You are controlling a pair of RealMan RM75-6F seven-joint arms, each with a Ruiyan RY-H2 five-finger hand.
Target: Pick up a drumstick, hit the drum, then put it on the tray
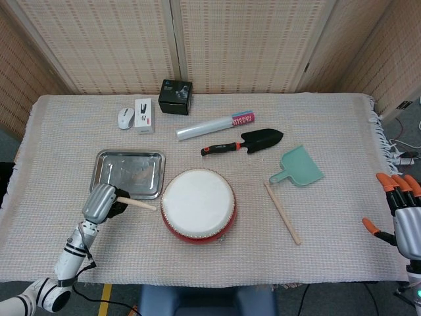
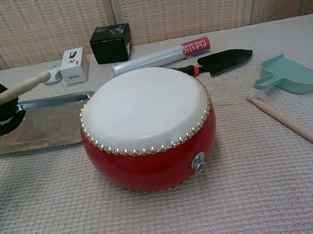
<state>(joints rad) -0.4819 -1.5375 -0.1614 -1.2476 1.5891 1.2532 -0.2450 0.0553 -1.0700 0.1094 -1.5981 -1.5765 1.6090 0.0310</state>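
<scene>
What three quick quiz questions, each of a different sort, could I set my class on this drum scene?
1. True or false: the left hand holds a drumstick.
2. The second drumstick lies on: A tray, B cloth, C drum.
3. Fill in: the right hand holds ____.

Key: 1 true; 2 B, beside the drum, while the tray holds none; 3 nothing.

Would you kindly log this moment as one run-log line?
left hand holds drumstick tilted toward drum | right hand open, idle | tray
</scene>
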